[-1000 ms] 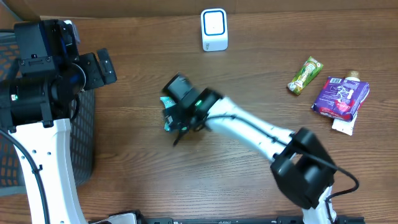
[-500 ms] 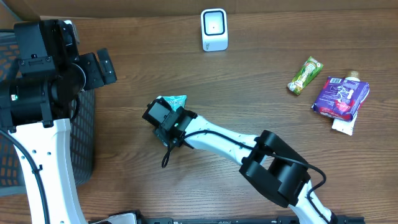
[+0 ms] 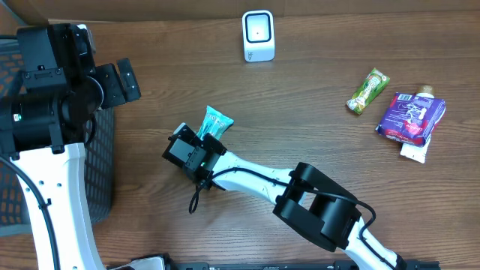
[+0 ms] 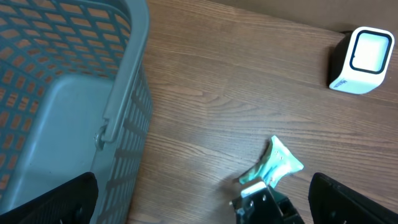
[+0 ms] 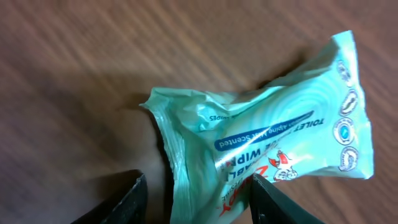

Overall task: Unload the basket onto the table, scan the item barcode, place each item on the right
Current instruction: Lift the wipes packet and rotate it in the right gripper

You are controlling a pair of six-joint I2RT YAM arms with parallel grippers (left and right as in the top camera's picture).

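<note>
The wipes pack (image 5: 267,137) lies mid-left on the table (image 3: 315,97), nearer than the scanner (image 3: 259,35), its end between the right claw's (image 5: 198,199) parted jaws, while the left claw (image 3: 118,81) gapes wide over the basket (image 4: 62,93).

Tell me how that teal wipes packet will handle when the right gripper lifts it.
Probably floppy: the wipes packet is soft, crinkled film, so its free end may droop. Its glossy wrapper could slip in the right gripper. It looks light and flat, so it is unlikely to roll.
</note>
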